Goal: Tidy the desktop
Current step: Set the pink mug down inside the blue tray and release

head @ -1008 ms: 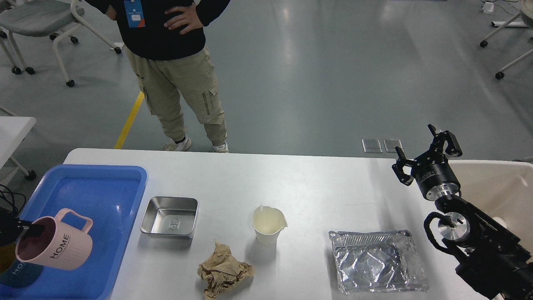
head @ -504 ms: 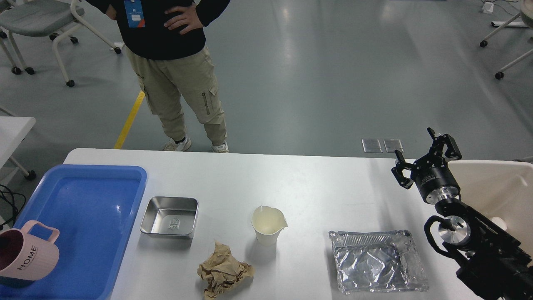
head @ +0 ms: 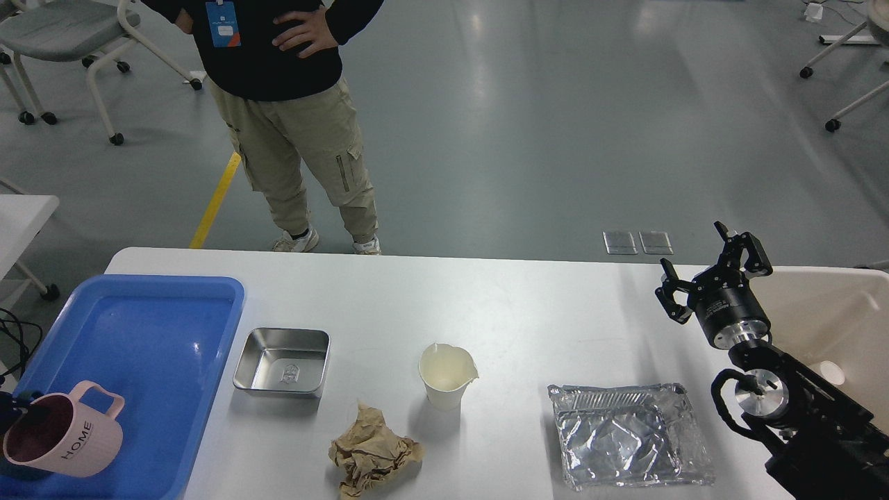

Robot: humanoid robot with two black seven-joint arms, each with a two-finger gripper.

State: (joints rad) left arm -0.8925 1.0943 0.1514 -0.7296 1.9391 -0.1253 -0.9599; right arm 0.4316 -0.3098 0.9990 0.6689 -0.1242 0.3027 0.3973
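Person (head: 278, 104) w/ chairs (head: 62, 42) behind

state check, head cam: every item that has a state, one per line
pink mug: tilted, over the blue tray, empty
steel container: upright on the desktop, empty
paper cup: upright, rim dented
brown paper: crumpled
foil tray: flattened, crinkled
beige bin: open top
right gripper: open, holding nothing
left gripper: mostly out of view
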